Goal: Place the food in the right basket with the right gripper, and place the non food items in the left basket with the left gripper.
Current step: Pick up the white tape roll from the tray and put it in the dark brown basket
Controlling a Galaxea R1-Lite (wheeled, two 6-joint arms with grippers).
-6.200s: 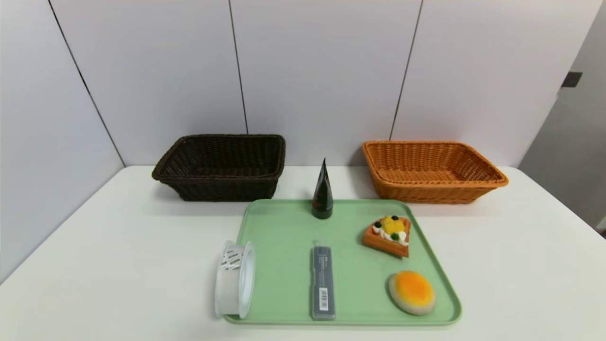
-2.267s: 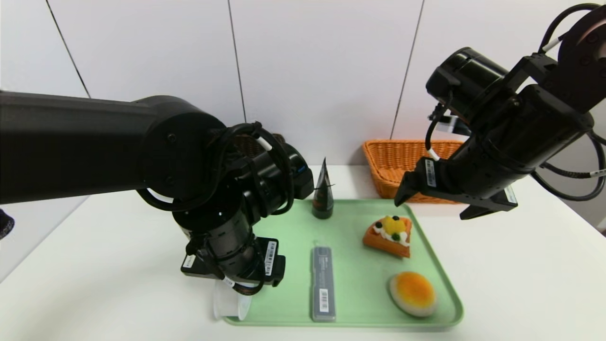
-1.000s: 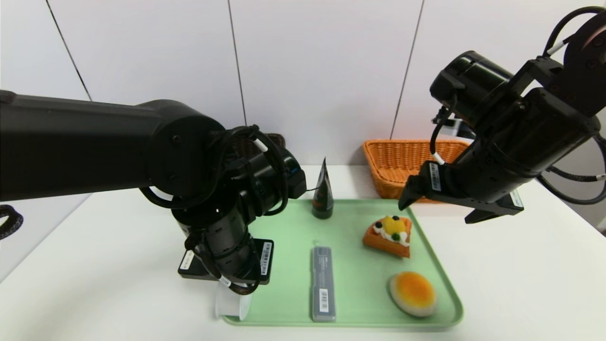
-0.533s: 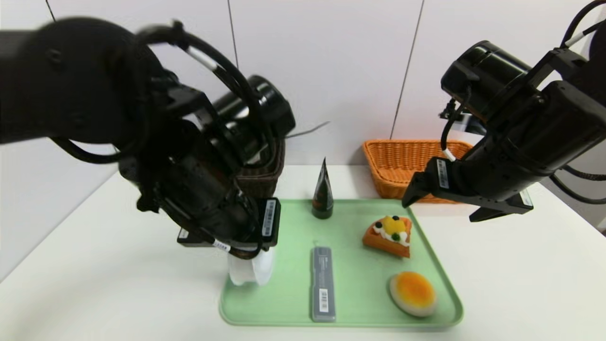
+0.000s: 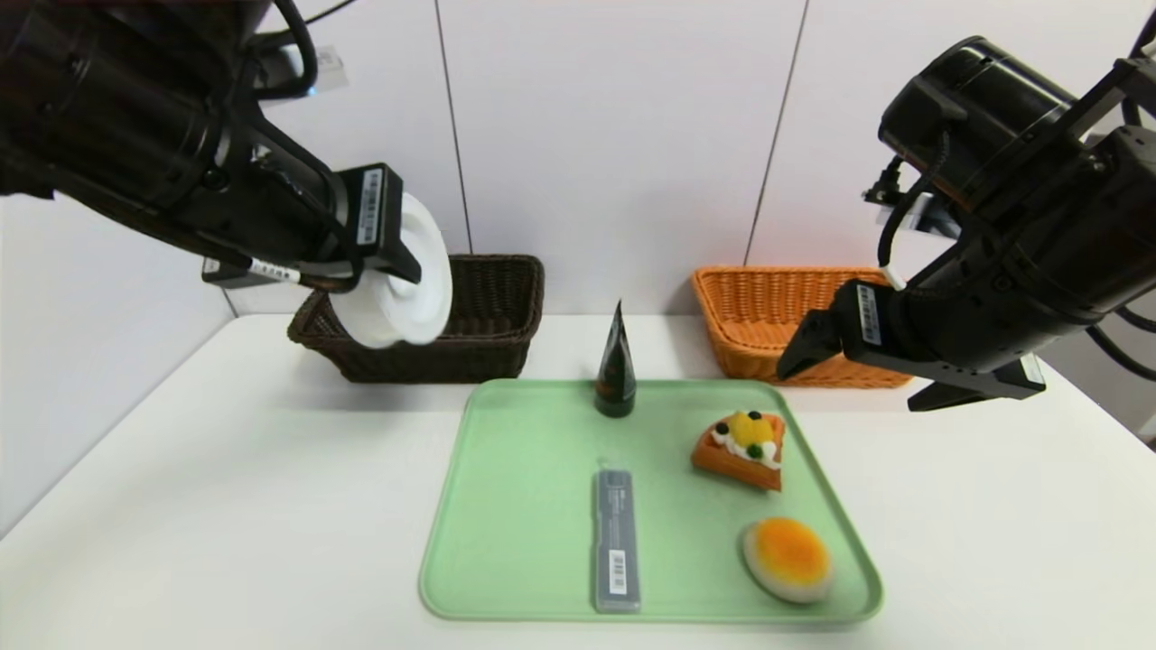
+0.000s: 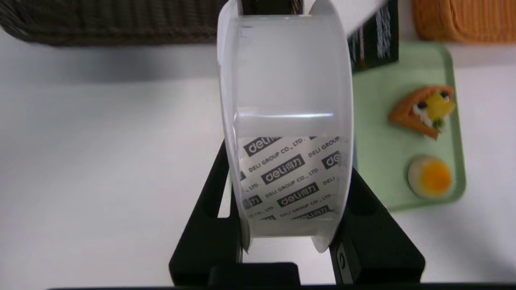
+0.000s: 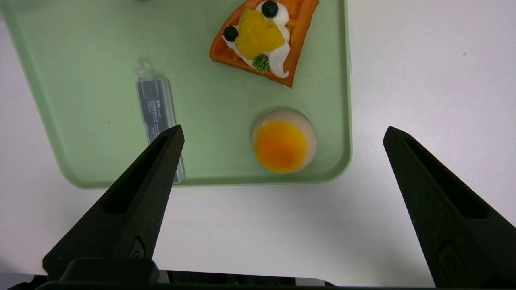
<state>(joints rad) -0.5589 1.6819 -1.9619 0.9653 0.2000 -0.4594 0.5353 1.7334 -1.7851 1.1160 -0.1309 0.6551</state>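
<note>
We are watching the left claw (image 6: 291,225) carrying a white tape roll (image 6: 288,121), its two sides clamped on the roll's rims, with the dark brown basket (image 5: 433,361) sitting just beyond and below it. We are judging this to be the first non-food delivery in progress; the next move is calling for bringing the roll fully over the basket's opening, then parting the claw to let it drop inside.

Off to the other side, the right claw (image 7: 284,133) is hanging wide apart with nothing between its sides, the orange basket (image 5: 813,370) lying behind it. Nearer than that claw, the waffle slice (image 5: 741,451) and the cream bun (image 5: 787,560) are resting on the green tray (image 5: 506,612), sharing it with the grey case (image 5: 617,542) and the upright dark tube (image 5: 616,375), all four awaiting their turns.

From the left wrist we are reading the printed brand label (image 6: 290,177) inside the roll, which the head view is not showing; the head view, in turn, is showing us the whole tube standing on the tray's far edge.
</note>
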